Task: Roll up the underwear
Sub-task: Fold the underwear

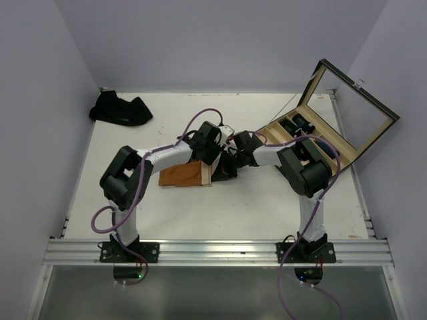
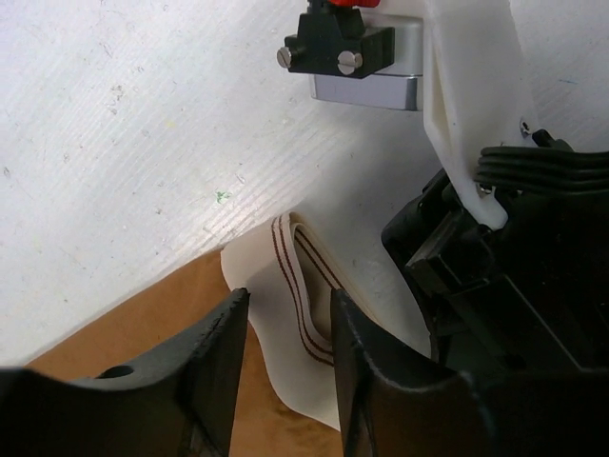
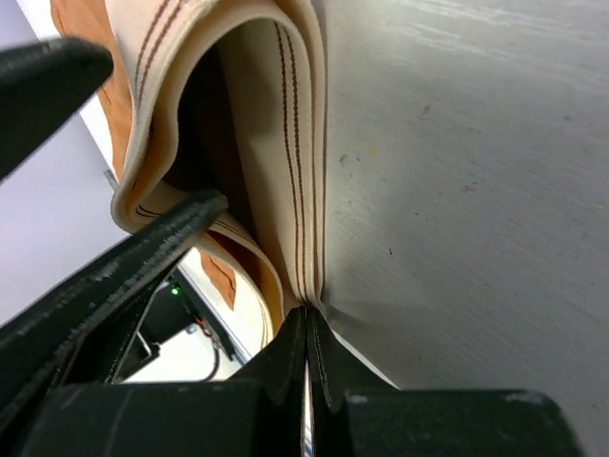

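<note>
Nearest the left wrist lens, two black fingers [image 2: 214, 367] of the left gripper [image 2: 290, 309] are seen parted, with nothing clasped between them. A pale cream waistband [image 2: 306, 286] with thin brown stripes is glimpsed through the gap. That band belongs to the rust-orange cloth underwear [image 1: 180, 175], which is laid flat near the middle of the white table [image 1: 253, 213], in front of both arms. The right gripper [image 3: 306, 333] is clenched tight on the folded edge of the waistband, down at the table surface, and the band is stood up in an open loop just beyond the pinch. Both grippers are found just beside one another at the underwear's right end, where the cream band is turned up. A crumpled heap of black cloth [image 1: 120, 109] is seen at the far left corner of the table, well apart from the arms. A wooden compartment box [image 1: 293, 130] is set at the far right, with its framed glass lid [image 1: 353, 107] propped open and tilted back.
</note>
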You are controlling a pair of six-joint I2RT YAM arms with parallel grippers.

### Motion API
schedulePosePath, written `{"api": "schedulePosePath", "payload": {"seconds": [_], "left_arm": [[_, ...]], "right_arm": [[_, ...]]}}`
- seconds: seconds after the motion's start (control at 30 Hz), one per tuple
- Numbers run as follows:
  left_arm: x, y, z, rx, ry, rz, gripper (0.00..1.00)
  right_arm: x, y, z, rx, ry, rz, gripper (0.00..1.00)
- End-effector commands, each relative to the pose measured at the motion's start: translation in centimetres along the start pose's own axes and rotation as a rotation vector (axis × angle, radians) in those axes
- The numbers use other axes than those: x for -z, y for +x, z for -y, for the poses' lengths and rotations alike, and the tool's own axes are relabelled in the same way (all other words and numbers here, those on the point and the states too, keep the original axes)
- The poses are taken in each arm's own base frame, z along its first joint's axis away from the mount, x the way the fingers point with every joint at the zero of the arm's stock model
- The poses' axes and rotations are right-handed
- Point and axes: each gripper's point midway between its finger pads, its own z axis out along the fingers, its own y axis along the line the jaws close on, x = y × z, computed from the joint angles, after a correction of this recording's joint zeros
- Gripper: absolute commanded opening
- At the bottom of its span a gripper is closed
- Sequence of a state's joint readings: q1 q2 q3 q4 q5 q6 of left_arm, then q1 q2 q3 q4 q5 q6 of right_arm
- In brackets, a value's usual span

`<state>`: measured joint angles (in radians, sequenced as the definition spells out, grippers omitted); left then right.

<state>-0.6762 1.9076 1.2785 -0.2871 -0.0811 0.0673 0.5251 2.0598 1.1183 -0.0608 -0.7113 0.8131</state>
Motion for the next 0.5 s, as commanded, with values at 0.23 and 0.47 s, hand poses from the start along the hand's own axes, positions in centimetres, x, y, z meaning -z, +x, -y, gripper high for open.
{"api": "schedulePosePath", "payload": {"seconds": [0.23, 0.47], "left_arm": [[7.2, -5.2, -3.7, 0.036, 0.071, 0.193, 0.56], [14.6, -5.4, -3.6, -0.009, 0.204, 0.34, 0.79]], "right_arm": [[1.6, 2.1, 6.3, 0.062, 0.252, -0.061, 0.0], [4.6, 1.3, 0.0, 0.296, 0.098, -0.057, 0.09]]}}
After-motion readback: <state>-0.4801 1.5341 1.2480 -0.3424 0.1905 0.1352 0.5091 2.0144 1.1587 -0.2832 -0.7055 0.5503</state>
